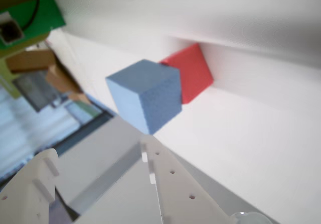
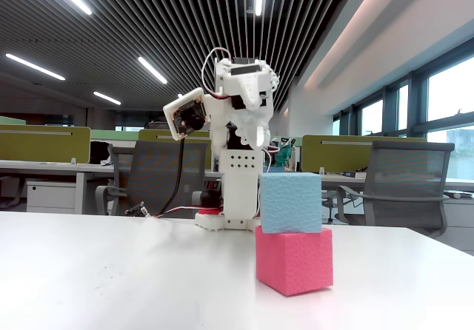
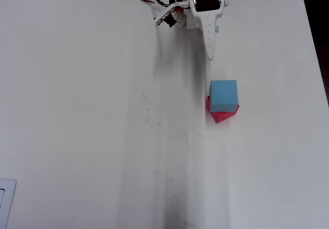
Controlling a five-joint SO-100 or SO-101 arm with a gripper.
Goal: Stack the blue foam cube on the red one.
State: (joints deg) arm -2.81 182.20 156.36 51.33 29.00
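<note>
A: Sitting on the red one [image 2: 294, 260], the blue foam cube [image 2: 290, 202] rests right of table centre, slightly twisted. Stack looks done.

B: The gripper [image 3: 210, 54] hangs apart, far side, holding nothing; jaw gap can't be told.

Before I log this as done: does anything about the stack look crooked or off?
Slightly. The blue cube sits on the red cube but twisted relative to it, so red corners stick out in the overhead view. It rests flat. The gripper is clear of both.
</note>
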